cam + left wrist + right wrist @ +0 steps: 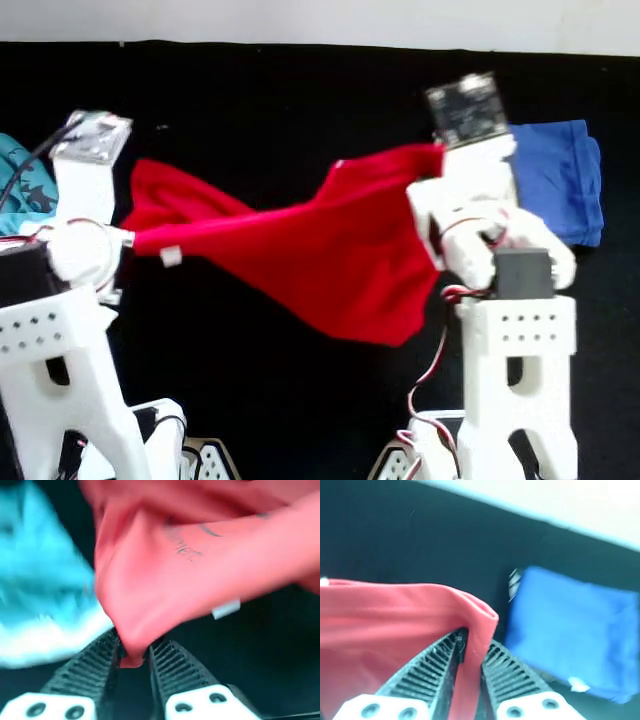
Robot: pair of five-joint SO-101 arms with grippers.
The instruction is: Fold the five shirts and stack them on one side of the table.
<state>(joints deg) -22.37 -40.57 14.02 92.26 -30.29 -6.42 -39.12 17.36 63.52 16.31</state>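
– Ribbed black fingers (97,667) up close: left gripper (132,652) is clamped on a bunched fold of the soft red cotton shirt (190,570), cloth pinched btwn the pads.
– And the other end?
– Right gripper (476,642) is pinching it too, on a stitched hem edge w/ a seam line running along it.
– How does the shirt look from above?
– Stretched btwn both arms over the black table (250,90). Top edge dips from the right gripper's side toward the left. Rest hangs as a broad drape, lowest pt nr the right arm (515,340). Can't tell if that pt touches the table. Long creases run end to end. Small white tag (171,256) sits nr the left-hand end.
– Other shirts?
– Folded blue shirt (560,180) lies flat at the table's right side, just beyond the right arm, approx. a neat rectangle. Teal shirt w/ dark print (20,185) is at the left edge beside the left arm (60,330), partly cut off. Can't tell if it's folded.
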